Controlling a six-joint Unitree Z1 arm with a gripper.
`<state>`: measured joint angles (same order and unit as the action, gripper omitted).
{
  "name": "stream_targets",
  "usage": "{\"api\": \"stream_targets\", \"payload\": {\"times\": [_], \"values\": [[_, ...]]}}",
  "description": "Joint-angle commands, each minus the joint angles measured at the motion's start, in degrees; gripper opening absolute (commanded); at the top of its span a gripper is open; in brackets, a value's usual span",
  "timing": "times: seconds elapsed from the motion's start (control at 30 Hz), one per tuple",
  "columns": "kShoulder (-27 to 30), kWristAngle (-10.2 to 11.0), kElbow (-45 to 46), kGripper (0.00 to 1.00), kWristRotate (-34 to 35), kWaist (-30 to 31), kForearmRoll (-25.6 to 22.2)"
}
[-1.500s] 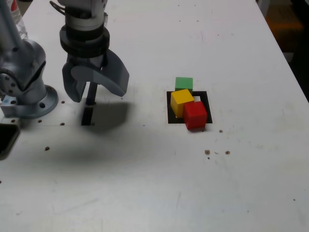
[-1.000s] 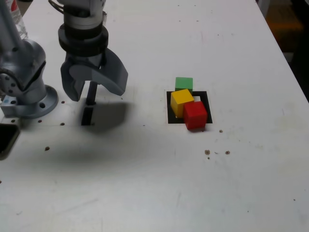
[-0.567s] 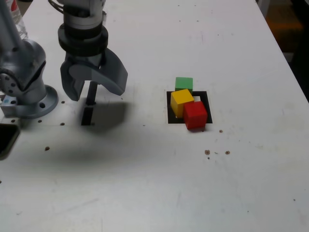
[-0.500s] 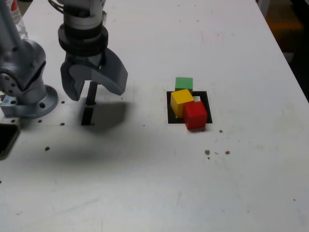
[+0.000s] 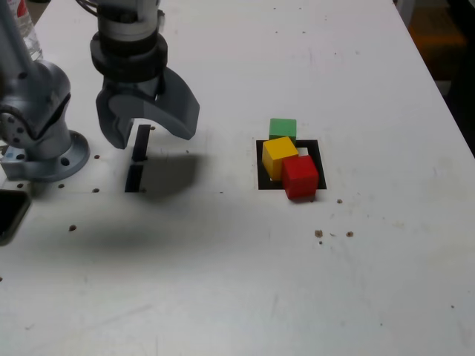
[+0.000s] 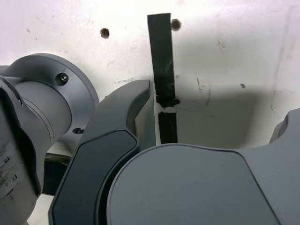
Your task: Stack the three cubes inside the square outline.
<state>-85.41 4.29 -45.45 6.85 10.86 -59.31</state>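
While I hold the arm off to the side, the entries stand as follows.

Gripper: my grey two-fingered gripper (image 5: pixel 145 133) hangs near the arm's base at the exterior view's left, jaws spread wide and holding nothing, well apart from the cubes, which lie at about three o'clock from it.

Square outline: flat black square frame with a white centre (image 5: pixel 262 165), near mid-table.

Yellow cube: small solid yellow block (image 5: pixel 280 155) sitting inside the frame toward its ten o'clock corner; I judge it the natural base of the stack.

Green cube: small solid green block (image 5: pixel 283 128) at twelve o'clock of the yellow one, just beside it, resting on the frame's far edge and partly outside.

Red cube: small solid red block (image 5: pixel 300 176) at about four o'clock of the yellow one, against it, overlapping the frame's near edge.

Stack: none yet; I read all three as resting on the table.

Black strips: two short black tape strips (image 6: pixel 161 61) end to end under my open jaws; not the target.

Surface: white tabletop (image 5: pixel 223 282), scuffed, dotted with small dark holes.

Room: dark gap beyond the table's edge at the exterior view's right; little else shows.
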Motion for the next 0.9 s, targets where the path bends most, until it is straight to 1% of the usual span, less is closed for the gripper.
{"api": "stream_targets", "payload": {"times": [0.0,0.2,0.43,0.47,0.53,0.67,0.87], "values": [[-0.02,0.28,-1.08,0.99,0.00,-0.06,-0.82],[-0.57,0.62,-3.73,1.00,-0.62,0.07,-4.28],[-1.61,1.14,-6.08,1.00,-2.06,0.77,-6.18],[-2.17,0.71,-8.85,1.00,-3.18,1.47,-8.03],[-2.63,0.28,-11.45,1.00,-3.64,2.49,-9.63],[-4.15,-0.44,-16.87,1.00,-3.98,5.15,-12.24],[-8.05,-1.29,-25.86,1.00,-5.09,9.81,-15.87]]}}
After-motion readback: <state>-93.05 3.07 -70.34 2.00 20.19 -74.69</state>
